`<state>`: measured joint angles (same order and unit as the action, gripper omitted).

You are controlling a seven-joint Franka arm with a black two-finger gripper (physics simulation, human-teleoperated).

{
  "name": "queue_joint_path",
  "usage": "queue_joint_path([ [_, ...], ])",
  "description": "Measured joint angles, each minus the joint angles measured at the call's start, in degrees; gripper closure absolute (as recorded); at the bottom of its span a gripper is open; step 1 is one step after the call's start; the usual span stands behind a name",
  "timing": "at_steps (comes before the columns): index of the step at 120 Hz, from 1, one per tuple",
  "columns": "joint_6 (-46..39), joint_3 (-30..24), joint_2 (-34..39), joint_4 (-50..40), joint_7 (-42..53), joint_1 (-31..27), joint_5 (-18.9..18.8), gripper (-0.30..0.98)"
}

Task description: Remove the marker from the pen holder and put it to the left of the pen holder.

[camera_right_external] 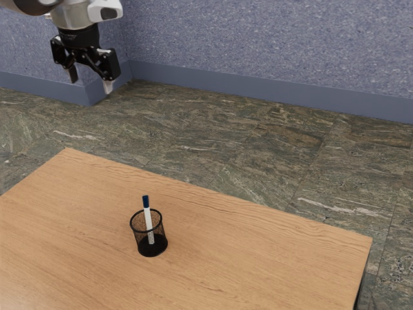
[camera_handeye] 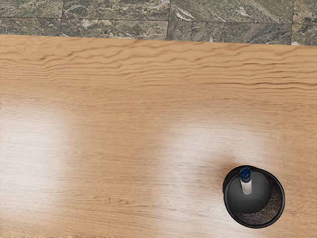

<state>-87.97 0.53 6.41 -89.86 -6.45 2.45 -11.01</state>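
Marker (camera_right_external: 149, 223), white with a blue cap (camera_right_external: 146, 201) — it stood in the black mesh pen holder (camera_right_external: 143, 248), cap uppermost and poking above the rim, leaning slightly toward the exterior view's left. The holder sat upright on the wooden table (camera_right_external: 271, 265), left of centre in the lower half of that frame. Up in the upper left hung the gripper (camera_right_external: 90, 80), well apart from both things, its fingers (camera_right_external: 108, 85) spread with nothing between them — released. Grey-green stone floor (camera_right_external: 258, 148) lay beyond the table.
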Motion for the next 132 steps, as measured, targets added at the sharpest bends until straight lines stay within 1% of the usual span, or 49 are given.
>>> queue_joint_path([
  [20, -0.31, -0.01, -0.07, -0.26, -1.34, 0.02, -0.13, 0.0],
  [24, -1.03, -0.01, -0.15, -1.67, -1.56, 0.01, -0.24, 0.0],
  [33, -3.7, 0.02, -0.63, -7.76, -2.07, 0.07, -0.11, 0.0],
  [40, -7.48, -0.03, -1.26, -13.9, -2.53, 0.32, 0.52, 0.0],
  [47, -12.77, -0.07, -1.74, -19.68, -3.03, 0.7, 2.09, 0.0],
  [58, -20.39, -0.09, -3.8, -24.04, -3.86, 1.1, 4.93, 0.0],
  [77, -29.84, -0.09, -6.57, -28.0, -6.2, 1.48, 8.15, 0.0],
  [93, -34.9, -0.09, -6.88, -32.08, -7.92, 1.84, 9.4, 0.0],
  [115, -38.84, -0.04, -8.76, -33.91, -9.74, 2.06, 10.49, 0.0],
  [132, -40.21, 0.0, -9.09, -35.6, -10.73, 0.76, 10.59, 0.0],
])
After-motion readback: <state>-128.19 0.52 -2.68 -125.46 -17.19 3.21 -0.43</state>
